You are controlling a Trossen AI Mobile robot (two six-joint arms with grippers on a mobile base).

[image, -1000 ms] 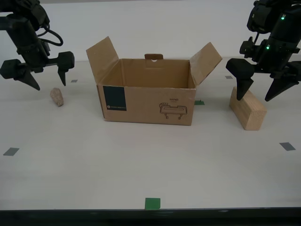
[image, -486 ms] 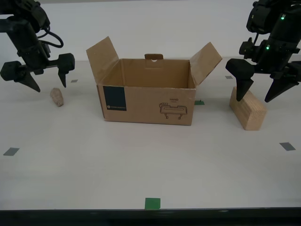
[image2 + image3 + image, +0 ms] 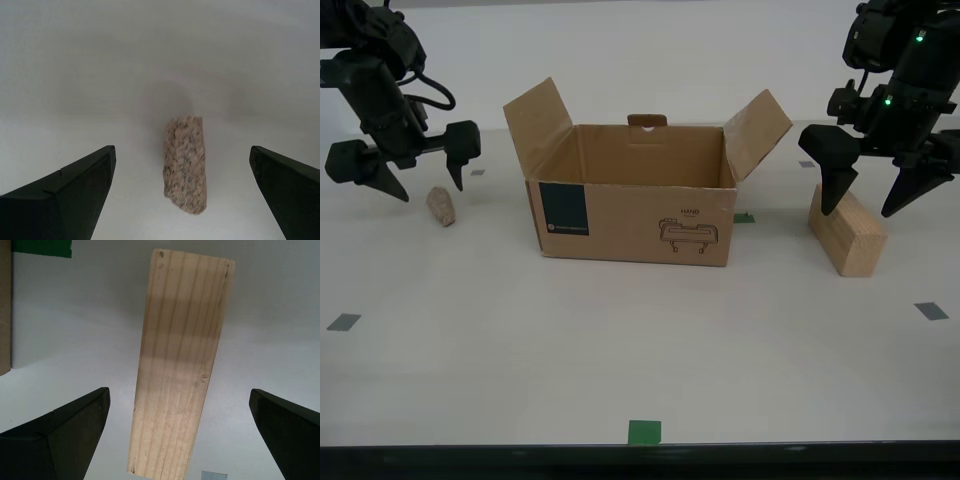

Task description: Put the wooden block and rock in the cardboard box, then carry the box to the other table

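Objects on the tabletop (image 3: 620, 350): one cardboard box (image 3: 635, 205), one wooden block (image 3: 846, 232), one rock (image 3: 441, 206).
Flaps up, the box shows no contents from here. My first gripper (image 3: 870, 188) hangs over the block, fingers spread wide; my second gripper (image 3: 415, 172) hangs over the rock, fingers likewise wide, touching nothing.

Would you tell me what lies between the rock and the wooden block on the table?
The open cardboard box stands between the rock and the wooden block, with bare tabletop either side of it, as the exterior view shows.
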